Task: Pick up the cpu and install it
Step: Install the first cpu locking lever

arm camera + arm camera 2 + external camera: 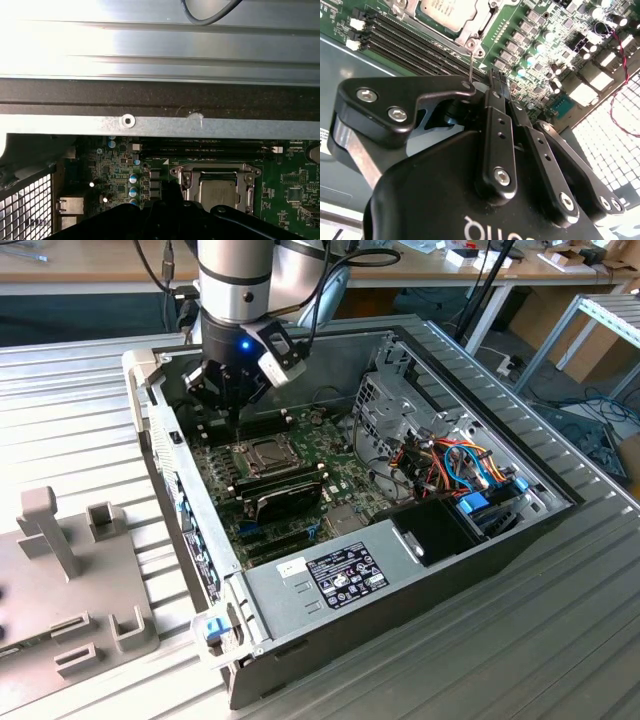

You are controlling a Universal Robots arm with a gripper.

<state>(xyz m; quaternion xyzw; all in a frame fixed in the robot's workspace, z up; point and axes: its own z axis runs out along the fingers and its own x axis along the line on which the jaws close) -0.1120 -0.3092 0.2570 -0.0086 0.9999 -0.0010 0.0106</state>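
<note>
1. The gripper (500, 85) has its two fingers (495, 120) drawn together until the tips meet, and nothing can be seen between them.
2. Just beside the fingertips a thin metal lever (471, 62) stands up from the edge of the socket; I cannot tell if the gripper touches it.
3. The cpu (447, 10) lies flat in the socket with its silvery top upward, and the hinged metal frame (475, 37) lies around it. The first wrist view shows the cpu (217, 189) in the same seat.
4. In the exterior view the gripper (225, 400) hangs inside the open computer case (160, 440), over the green motherboard (335, 475) and near the cpu (262, 453), apart from it.
5. A black oblong module (285, 492) lies just beside the socket.
6. Outside the case, at the exterior view's left, a grey fixture (60, 590) stands on the ribbed table (500, 660).
</note>
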